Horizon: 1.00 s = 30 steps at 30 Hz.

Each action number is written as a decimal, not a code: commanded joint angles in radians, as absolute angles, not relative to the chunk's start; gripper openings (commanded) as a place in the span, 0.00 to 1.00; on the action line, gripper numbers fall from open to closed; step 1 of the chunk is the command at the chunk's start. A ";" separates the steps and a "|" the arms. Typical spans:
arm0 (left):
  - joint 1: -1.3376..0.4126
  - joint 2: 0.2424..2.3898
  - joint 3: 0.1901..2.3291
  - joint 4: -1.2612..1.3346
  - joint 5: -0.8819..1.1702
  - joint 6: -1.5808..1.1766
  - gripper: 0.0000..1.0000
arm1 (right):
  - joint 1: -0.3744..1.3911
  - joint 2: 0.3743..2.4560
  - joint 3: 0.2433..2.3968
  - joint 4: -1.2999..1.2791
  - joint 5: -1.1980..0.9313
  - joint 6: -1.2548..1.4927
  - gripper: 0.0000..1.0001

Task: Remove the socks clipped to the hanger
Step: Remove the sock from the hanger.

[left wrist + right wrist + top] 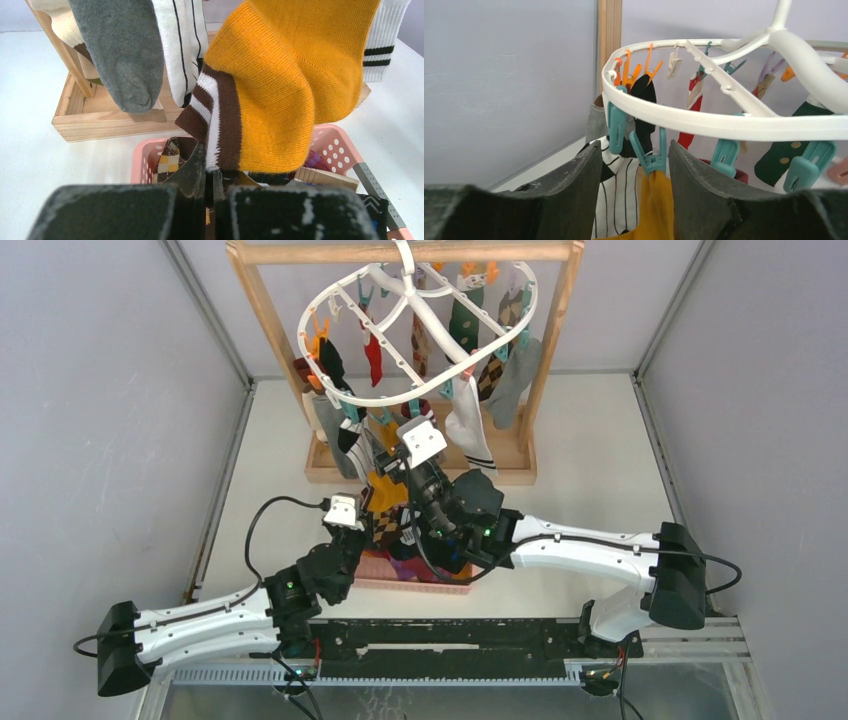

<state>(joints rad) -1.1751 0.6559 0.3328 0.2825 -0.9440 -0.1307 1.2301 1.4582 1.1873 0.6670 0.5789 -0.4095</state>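
My left tool [210, 172] pinches the mustard sock [290, 75] by its cuff, pulling it taut above the pink basket [340, 150]. My right tool [634, 150] gapes wide around its teal clip [650, 156] on the hanger [724, 122], near the bench's [600, 440] far edge, placed to squeeze it.

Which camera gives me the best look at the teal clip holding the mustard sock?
Right wrist: the teal clip sits between the jaws of the open right tool, gripping the mustard sock. Top external: small but visible beside that tool. Left wrist shows only the sock.

The white table [590, 440] bears a wooden stand [554, 335] and a pink basket [340, 150].
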 commanded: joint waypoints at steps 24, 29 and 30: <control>-1.170 0.657 0.338 0.329 -0.964 -0.107 0.00 | 1.159 1.516 1.296 0.581 0.508 -0.297 0.61; -1.170 0.653 0.337 0.329 -0.960 -0.107 0.00 | 1.158 1.549 1.326 0.597 0.539 -0.304 0.61; -1.170 0.653 0.336 0.329 -0.959 -0.107 0.00 | 1.159 1.552 1.330 0.600 0.540 -0.305 0.61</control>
